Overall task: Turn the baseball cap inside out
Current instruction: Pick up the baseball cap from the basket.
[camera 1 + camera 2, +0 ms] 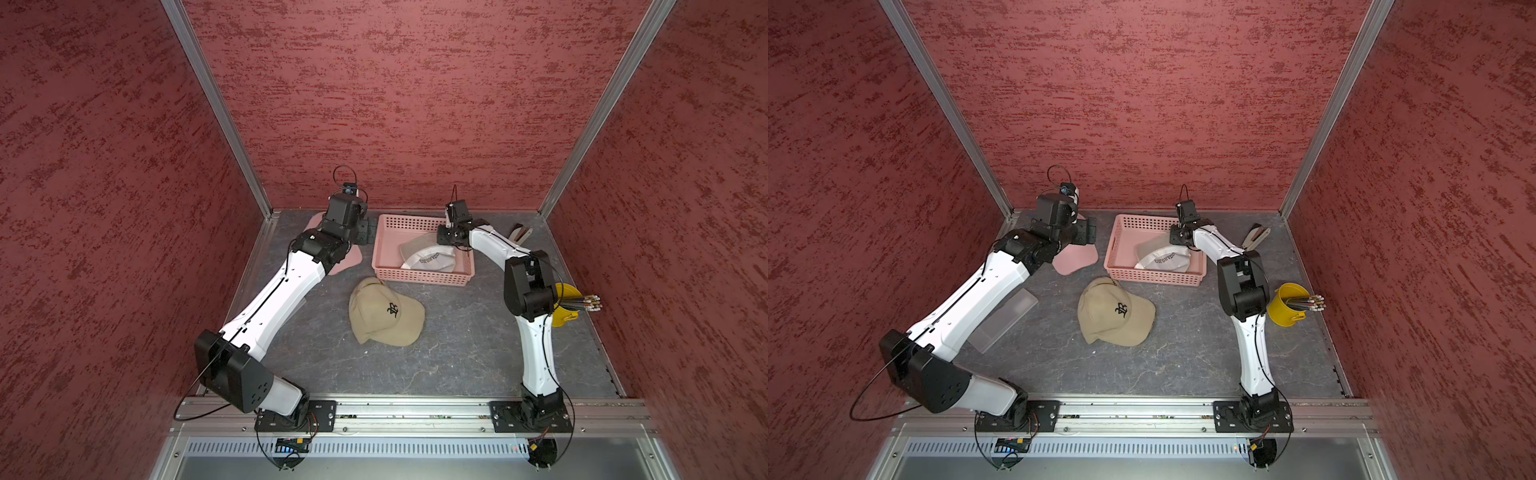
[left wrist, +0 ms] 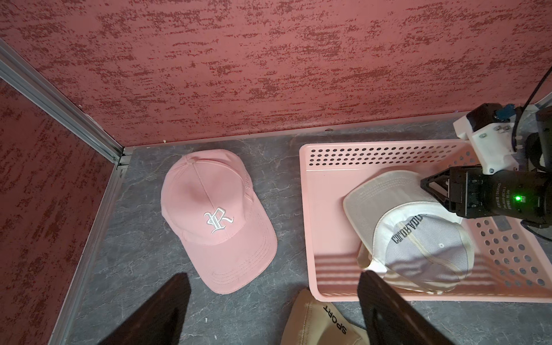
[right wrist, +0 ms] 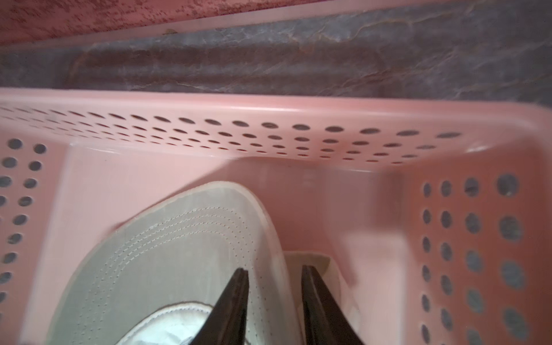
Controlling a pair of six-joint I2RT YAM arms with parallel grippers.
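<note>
Left jaws gape; right jaws, slightly parted, straddle white cap's brim (image 3: 179, 254) (in pink basket (image 3: 268, 104)).

High stereo pair; wrist views on basket (image 2: 373, 145)

Tan cap (image 1: 384, 313) with black monogram, pink cap (image 2: 215, 218), white cap (image 1: 430, 259), pink perforated basket (image 1: 419, 277), yellow cup (image 1: 1281, 309)

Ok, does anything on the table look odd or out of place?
The white cap in the pink basket looks inside out: seam tape and mesh lining face up. The tan cap and pink cap lie right side out.
</note>
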